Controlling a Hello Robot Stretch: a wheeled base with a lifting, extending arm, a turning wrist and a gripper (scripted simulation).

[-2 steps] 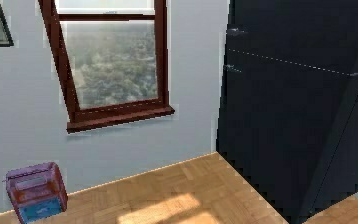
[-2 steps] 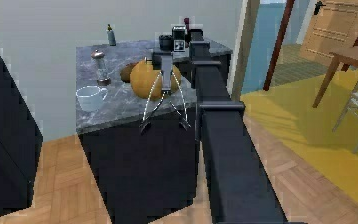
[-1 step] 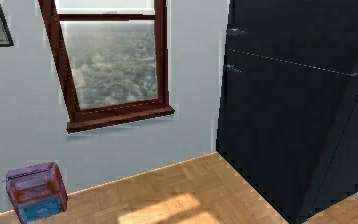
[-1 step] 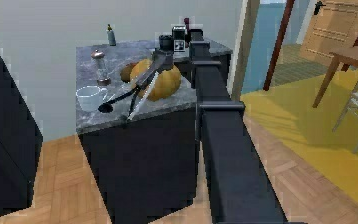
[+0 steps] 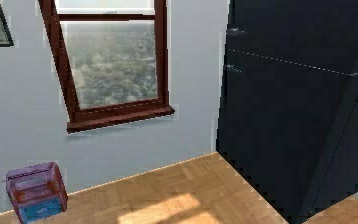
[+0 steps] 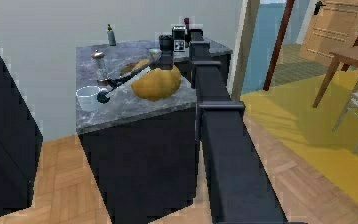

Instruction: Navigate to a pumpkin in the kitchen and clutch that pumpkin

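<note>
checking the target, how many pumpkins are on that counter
1: an orange pumpkin lies on the grey counter, just left of the dark arm. The arm may hide others behind it.

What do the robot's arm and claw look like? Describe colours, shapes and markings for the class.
The arm is a dark, square-sectioned bar. At its far end sit two small white squares with black marks. The claw has a dark body and two thin fingers.

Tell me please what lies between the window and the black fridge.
A bare stretch of pale wall lies between the window and the black fridge; the forward view shows it.
</note>
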